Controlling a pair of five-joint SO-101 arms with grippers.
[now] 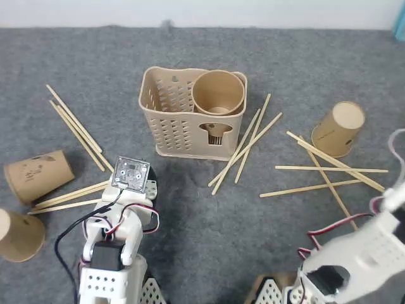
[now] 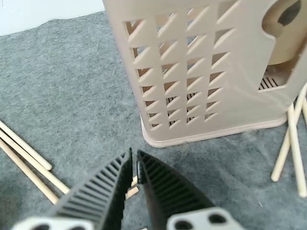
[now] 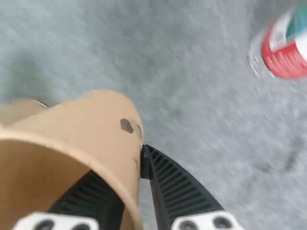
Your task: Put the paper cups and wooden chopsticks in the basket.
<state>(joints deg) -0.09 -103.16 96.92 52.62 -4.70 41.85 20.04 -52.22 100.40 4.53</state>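
Observation:
A beige slotted basket (image 1: 180, 130) stands mid-table with one paper cup (image 1: 218, 90) upright inside it. My left gripper (image 2: 135, 160) is shut just above the carpet, a short way in front of the basket (image 2: 192, 72). Chopstick ends (image 2: 130, 190) show through the slit between its fingers, and I cannot tell whether they are pinched. My right gripper (image 3: 135, 162) is shut on the wall of a paper cup (image 3: 72, 139), one finger inside and one outside. Three more cups stand or lie on the carpet: two at the left (image 1: 38, 175) (image 1: 19, 235) and one, upside down, at the right (image 1: 338, 128).
Wooden chopsticks lie scattered: a group at the left (image 1: 76, 130), three by the left arm (image 1: 69, 196), several leaning toward the basket's right side (image 1: 247, 142), and a crossed pile at the right (image 1: 329, 170). A red and white round object (image 3: 285, 48) lies on the carpet.

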